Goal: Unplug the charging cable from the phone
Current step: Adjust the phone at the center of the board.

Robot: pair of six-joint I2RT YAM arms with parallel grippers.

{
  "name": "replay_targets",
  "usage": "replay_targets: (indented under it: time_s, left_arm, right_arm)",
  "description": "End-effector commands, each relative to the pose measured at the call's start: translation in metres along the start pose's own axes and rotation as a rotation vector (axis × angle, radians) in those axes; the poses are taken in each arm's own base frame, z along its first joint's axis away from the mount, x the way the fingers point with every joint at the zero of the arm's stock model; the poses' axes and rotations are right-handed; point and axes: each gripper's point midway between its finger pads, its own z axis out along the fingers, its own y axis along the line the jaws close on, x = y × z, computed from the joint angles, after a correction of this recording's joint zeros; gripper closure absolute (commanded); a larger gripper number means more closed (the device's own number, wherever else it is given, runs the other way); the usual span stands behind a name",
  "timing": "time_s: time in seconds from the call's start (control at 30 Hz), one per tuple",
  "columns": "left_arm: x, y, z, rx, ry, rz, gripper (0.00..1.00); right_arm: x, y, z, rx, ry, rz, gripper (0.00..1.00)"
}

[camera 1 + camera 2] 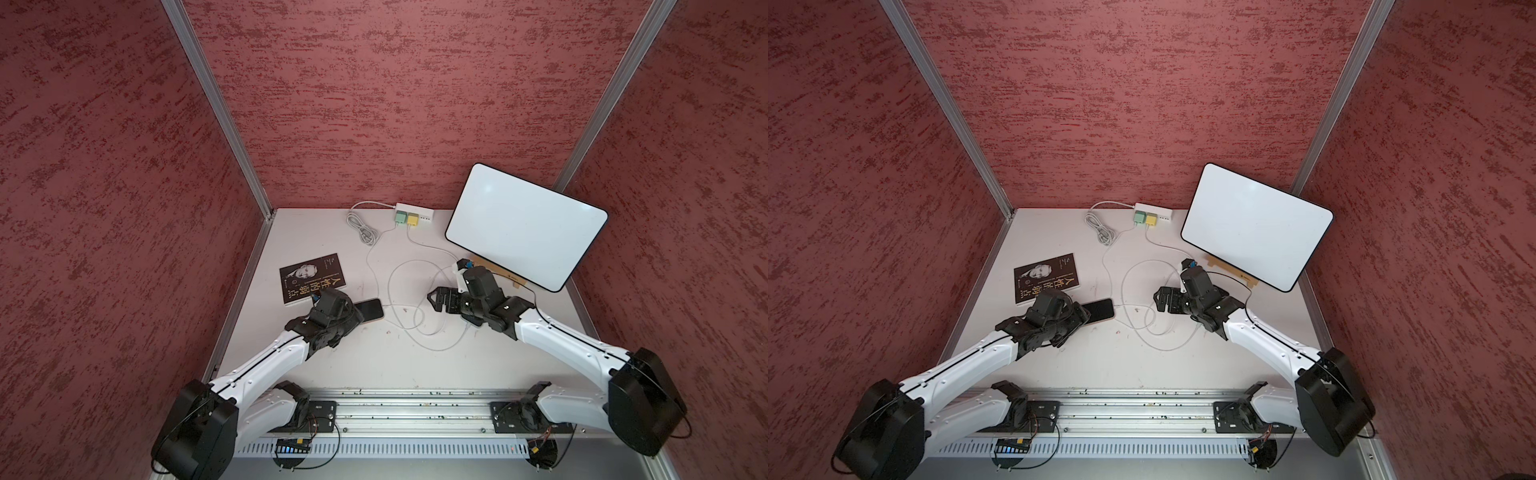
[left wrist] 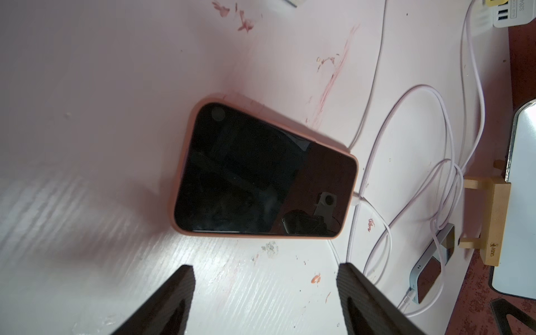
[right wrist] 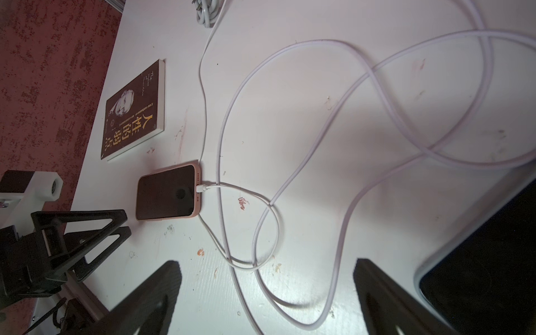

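The phone (image 1: 371, 309) (image 1: 1101, 309) (image 2: 261, 174) (image 3: 168, 193) has a peach case and lies flat on the white table (image 1: 374, 365), dark screen up. A white charging cable (image 1: 392, 307) (image 3: 246, 200) is plugged into its end by a white plug (image 2: 355, 200) (image 3: 202, 187) and loops over the table. My left gripper (image 2: 265, 266) (image 3: 127, 223) is open just short of the phone's other end, with bare table between its fingers. My right gripper (image 1: 433, 302) (image 1: 1158, 299) (image 3: 266, 264) is open above the cable loops, a little beyond the plug.
A dark book (image 1: 311, 278) lies left of the phone. A white board (image 1: 528, 226) leans on a wooden stand (image 1: 494, 268) at the back right. A power strip (image 1: 415, 210) with green and yellow adapters sits at the back. A second phone (image 2: 429, 272) in a blue case lies by the stand.
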Motion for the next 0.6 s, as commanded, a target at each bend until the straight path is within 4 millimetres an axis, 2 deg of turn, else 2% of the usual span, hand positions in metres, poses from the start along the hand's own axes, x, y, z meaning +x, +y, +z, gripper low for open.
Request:
replay_targets:
  time_s: [0.0,0.37,0.57]
  left_arm:
    - [0.004,-0.01,0.006,0.029,0.006,-0.026,0.17]
    - [-0.004,-0.015,0.03,0.013,-0.012,-0.02,0.16]
    - [-0.021,-0.016,0.034,-0.003,-0.056,-0.004,0.16]
  right_arm:
    - [-0.003,0.005,0.0,-0.012,-0.029,-0.002,0.01]
    - [-0.003,0.003,-0.003,-0.003,-0.031,-0.004,0.01]
    - [-0.005,0.004,-0.005,-0.004,-0.036,-0.008,0.01]
